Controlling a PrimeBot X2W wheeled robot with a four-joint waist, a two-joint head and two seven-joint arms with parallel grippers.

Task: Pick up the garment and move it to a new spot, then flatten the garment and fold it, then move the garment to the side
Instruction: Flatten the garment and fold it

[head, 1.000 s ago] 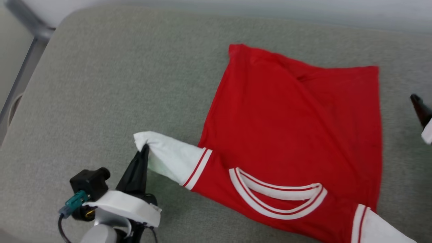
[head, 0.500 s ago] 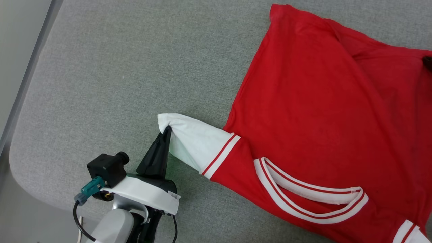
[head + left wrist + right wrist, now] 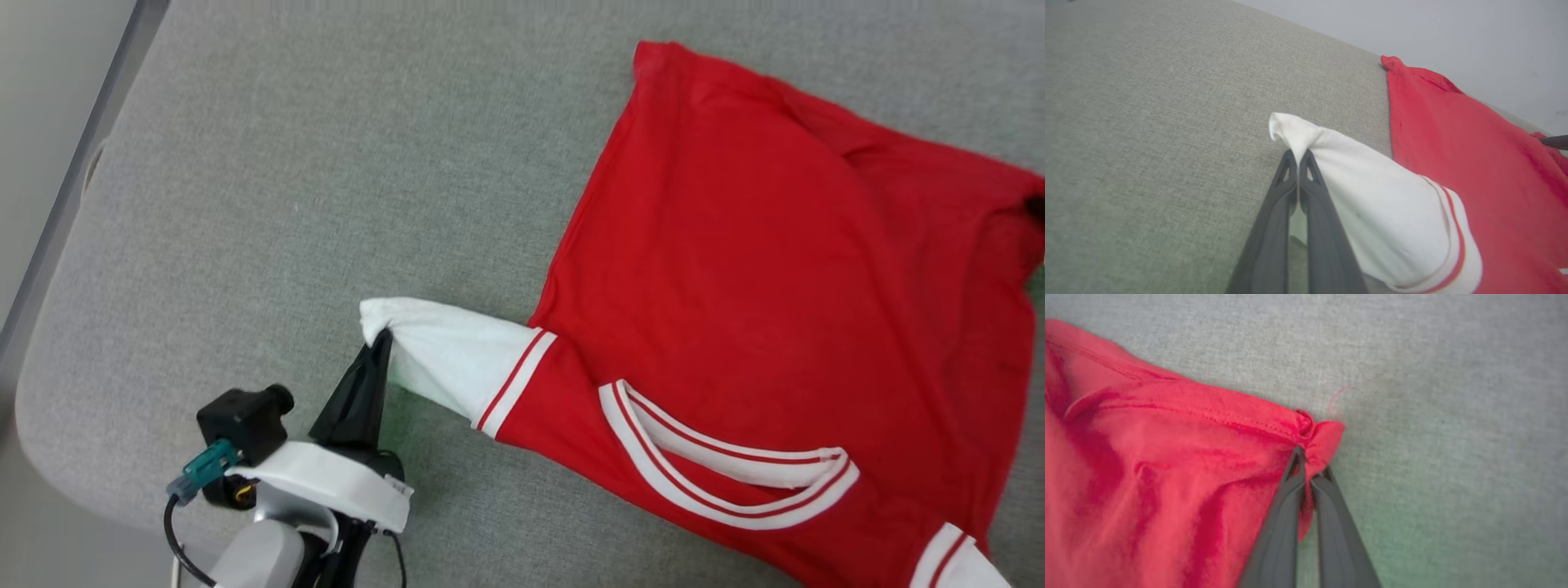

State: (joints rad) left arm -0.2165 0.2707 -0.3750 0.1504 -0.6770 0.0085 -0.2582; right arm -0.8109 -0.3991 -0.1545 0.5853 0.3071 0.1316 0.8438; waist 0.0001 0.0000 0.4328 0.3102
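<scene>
Since 1 second ago the right gripper has gone from standing open and apart from the cloth, at the right edge of the head view, to being clamped on it. Its 2 dark fingers are now drawn together with a bunched red hem corner pinched between their tips. The left gripper is as it was, its fingers pressed tight on the tip of the white sleeve, which it holds drawn out and slightly raised. The head camera has also swung, so the shift of the garment across that view is no sign that it has slid. It lies spread on the grey padded surface, toward the robot's right, a plain red face up and the striped collar at the near edge. With 2 holds on opposite ends, my judgement is that the robot is ready to lift or stretch the garment, either to carry it or to pull it flat. Folding is not yet begun. The head view gives the whole layout and the wrinkle running toward the far right corner, but that corner is cut off at the frame's edge. The right wrist view settles it, showing the stitched hem gathered at the fingertips. The left wrist view shows how little sleeve fabric is caught, just the very tip, so a hard pull may slip it free.
</scene>
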